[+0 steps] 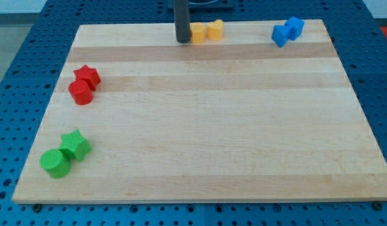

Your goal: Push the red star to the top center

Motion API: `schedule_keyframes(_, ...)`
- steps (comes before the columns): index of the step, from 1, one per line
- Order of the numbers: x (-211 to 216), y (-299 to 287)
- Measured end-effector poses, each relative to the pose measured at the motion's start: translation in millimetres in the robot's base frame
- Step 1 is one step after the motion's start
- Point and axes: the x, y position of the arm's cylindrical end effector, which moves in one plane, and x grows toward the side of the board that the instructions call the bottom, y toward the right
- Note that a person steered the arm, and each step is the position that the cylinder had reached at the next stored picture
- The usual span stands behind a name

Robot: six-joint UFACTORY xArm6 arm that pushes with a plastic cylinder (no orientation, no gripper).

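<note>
The red star (pixel 87 75) lies near the board's left edge, in the upper half of the view. A red cylinder (pixel 80 92) touches it just below. My tip (pixel 182 40) rests on the board at the top centre, far to the right of the red star. It stands just left of a yellow block (pixel 198 32), close to or touching it.
A second yellow block (pixel 215 29) sits right of the first. Two blue blocks (pixel 281 35) (pixel 295 27) lie at the top right. A green star (pixel 75 145) and a green cylinder (pixel 55 163) lie at the bottom left. The wooden board (pixel 206 125) sits on a blue pegboard.
</note>
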Motion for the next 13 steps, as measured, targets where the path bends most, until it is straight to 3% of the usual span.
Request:
schedule_keyframes(3, 23.1, -125.8)
schedule_keyframes(7, 101.2, -235.5)
schedule_keyframes(9, 133.0, -235.9)
schedule_keyframes(13, 118.2, -99.9)
